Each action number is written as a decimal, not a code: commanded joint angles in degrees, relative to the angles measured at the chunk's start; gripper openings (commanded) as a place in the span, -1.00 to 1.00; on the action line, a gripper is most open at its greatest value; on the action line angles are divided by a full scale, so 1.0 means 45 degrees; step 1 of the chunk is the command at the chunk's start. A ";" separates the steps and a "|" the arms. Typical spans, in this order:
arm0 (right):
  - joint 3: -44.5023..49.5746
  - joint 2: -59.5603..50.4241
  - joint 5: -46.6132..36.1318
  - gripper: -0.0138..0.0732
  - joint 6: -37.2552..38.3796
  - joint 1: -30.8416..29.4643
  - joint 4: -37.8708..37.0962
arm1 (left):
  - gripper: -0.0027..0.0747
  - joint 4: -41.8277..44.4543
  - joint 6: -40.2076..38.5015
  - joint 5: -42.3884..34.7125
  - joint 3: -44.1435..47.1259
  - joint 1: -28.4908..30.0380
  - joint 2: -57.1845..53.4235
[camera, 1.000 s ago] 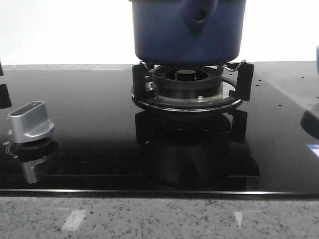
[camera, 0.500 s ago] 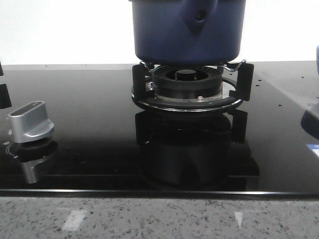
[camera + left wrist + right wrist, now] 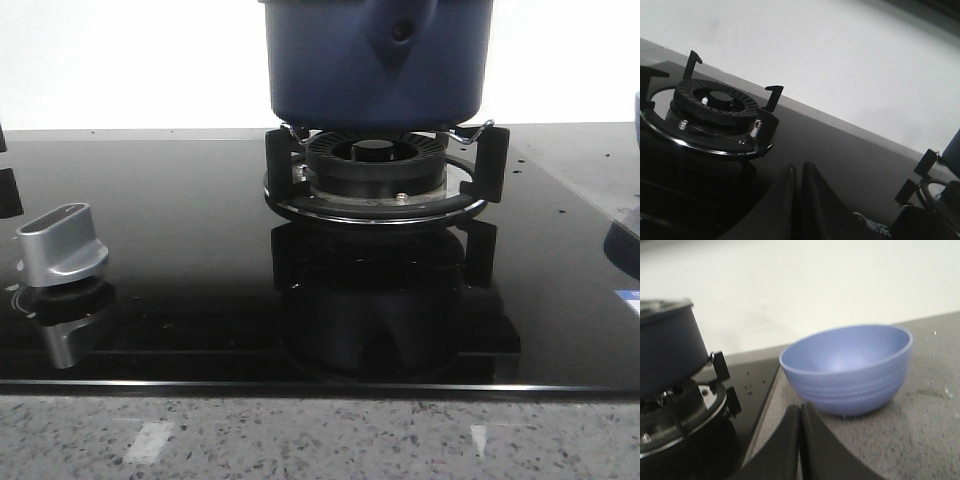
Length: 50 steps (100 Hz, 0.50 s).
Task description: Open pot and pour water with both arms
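Observation:
The dark-blue pot (image 3: 375, 60) stands on the gas burner (image 3: 375, 175) at the back centre, its handle stub with the small hole facing the camera; its top is cut off in the front view. In the right wrist view the pot (image 3: 667, 350) carries a pale lid rim on top. My right gripper (image 3: 800, 410) is shut and empty, low over the grey counter, between the pot and a light-blue bowl (image 3: 850, 370). My left gripper (image 3: 799, 170) is shut and empty over the black glass hob, with the pot's edge (image 3: 954, 152) off to one side. Neither gripper shows in the front view.
A second burner with no pot on it (image 3: 715, 107) lies by the left gripper. A silver knob (image 3: 60, 243) stands on the hob's front left. The bowl's edge (image 3: 637, 110) shows at the far right. A speckled counter strip (image 3: 320, 440) runs along the front.

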 commanded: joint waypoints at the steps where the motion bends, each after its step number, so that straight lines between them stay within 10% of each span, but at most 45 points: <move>1: 0.0316 -0.0268 -0.1491 -0.79 0.0028 -0.0058 0.0099 | -0.98 -0.1500 -0.0133 -0.1148 0.0384 0.0023 -0.0348; 23: 0.0190 -0.0268 -0.1591 -0.79 0.0509 -0.0058 0.3422 | -0.98 -0.5076 -0.0133 -0.1274 0.0010 0.0023 -0.0348; 50: -0.2038 0.0076 0.1971 -0.79 0.0461 -0.0058 0.3356 | -0.98 -0.4310 0.0856 0.1014 -0.2499 0.0023 0.0251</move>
